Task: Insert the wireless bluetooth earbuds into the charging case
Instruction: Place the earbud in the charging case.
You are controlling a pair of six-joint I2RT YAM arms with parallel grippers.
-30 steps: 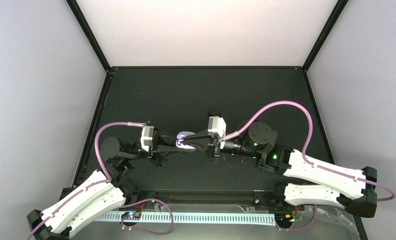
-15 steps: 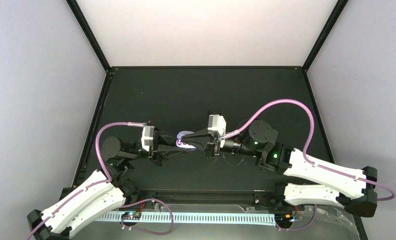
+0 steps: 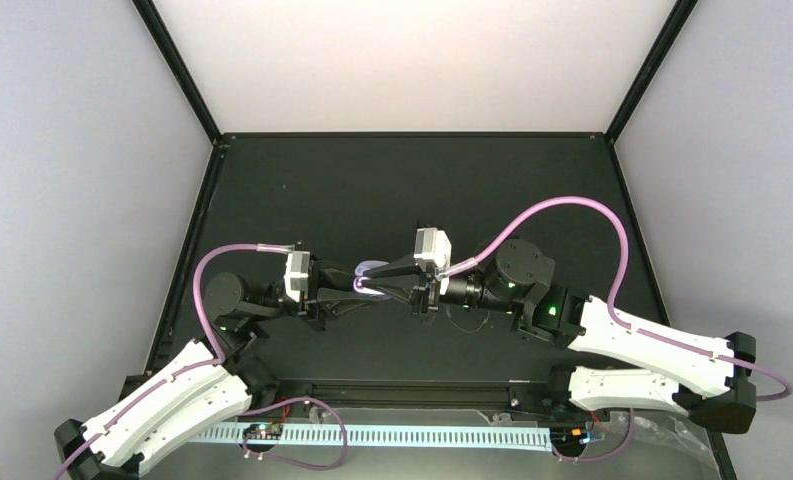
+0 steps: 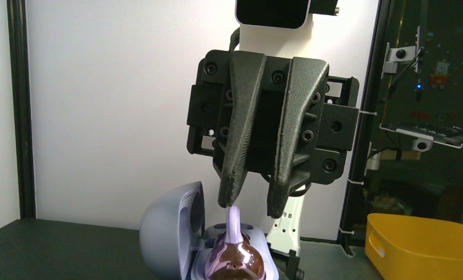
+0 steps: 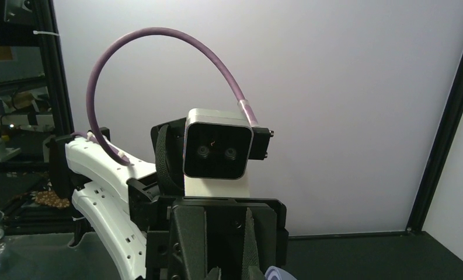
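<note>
The right claw (image 3: 374,289) and left claw (image 3: 355,289) meet tip to tip at mid-table in the top view. Between them we see the case (image 3: 372,268), its pale lid up on the far side. The left claw is closed on the case. From here we cannot tell how the right one stands

In the left wrist view the right claw faces us with its fingers pointing down, their tips a little apart and nothing between them. Just below is the case, its lid (image 4: 170,230) swung open. An earbud (image 4: 236,262) stands in the case, its stem reaching up to one fingertip (image 4: 229,198). A yellow bin (image 4: 421,245) shows in the background

In the right wrist view we see the left arm's camera (image 5: 217,150) head-on, a purple cable (image 5: 129,41) arching over it, and a sliver of the lid at the bottom edge
</note>
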